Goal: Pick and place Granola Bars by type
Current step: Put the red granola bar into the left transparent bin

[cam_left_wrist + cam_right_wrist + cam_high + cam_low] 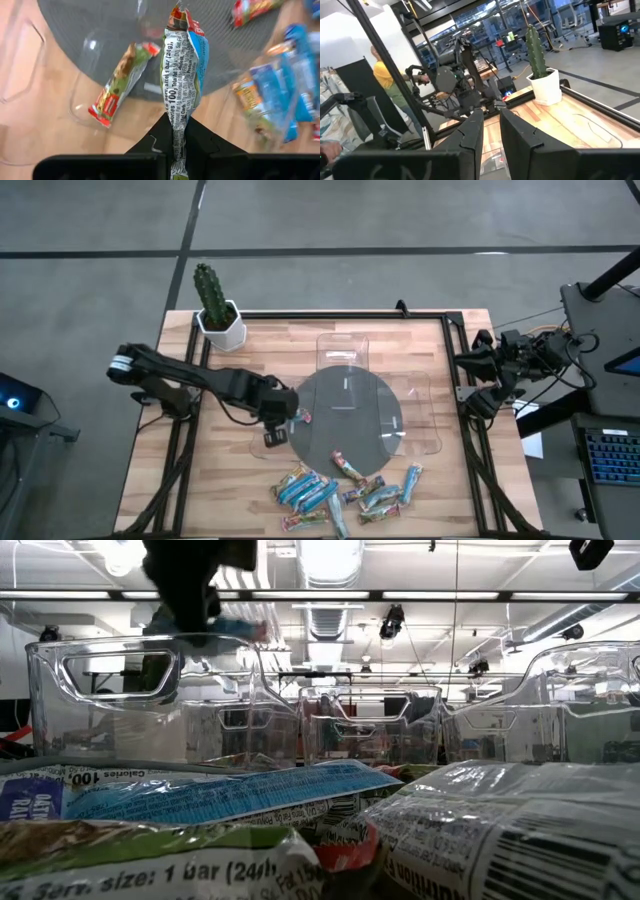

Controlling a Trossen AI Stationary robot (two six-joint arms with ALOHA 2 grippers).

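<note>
clear trays (345, 350) ring the mat; left gripper (177, 142) pinches a granola bar (182, 70); right gripper (491, 131) narrow.

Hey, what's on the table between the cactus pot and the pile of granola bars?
In the high view, clear plastic trays and a round grey mat lie between the cactus pot and the pile of granola bars.

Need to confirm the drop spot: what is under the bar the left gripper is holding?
The left gripper holds a granola bar above a clear tray with one red-and-green bar inside, partly over the grey round mat. The spot directly beneath is partly hidden.
</note>
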